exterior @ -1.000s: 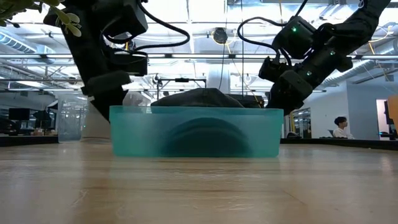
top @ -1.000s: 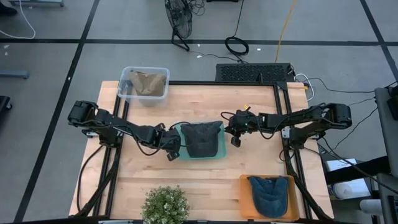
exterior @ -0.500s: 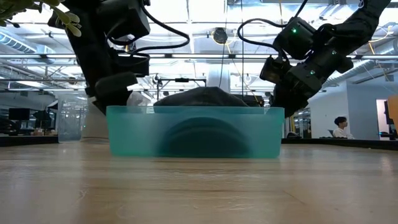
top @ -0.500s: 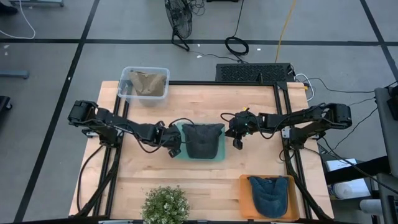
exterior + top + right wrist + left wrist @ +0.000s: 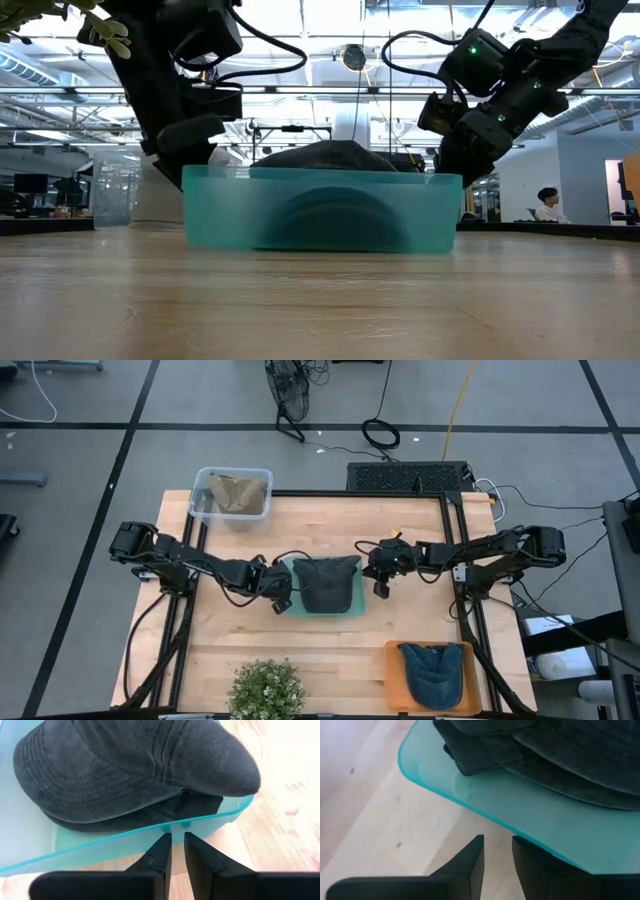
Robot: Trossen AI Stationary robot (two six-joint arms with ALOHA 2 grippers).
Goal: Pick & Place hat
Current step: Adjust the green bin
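Just outside the teal bin wall, right pincer (nearly closed) grips nothing.

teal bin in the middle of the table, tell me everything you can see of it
The teal bin is a shallow, translucent plastic tray with rounded corners, sitting flat on the wooden table near its centre. A dark grey hat fills it, its crown rising above the rim. The left gripper and right gripper flank its two sides, the left partly open and the right nearly shut, close by the rim.
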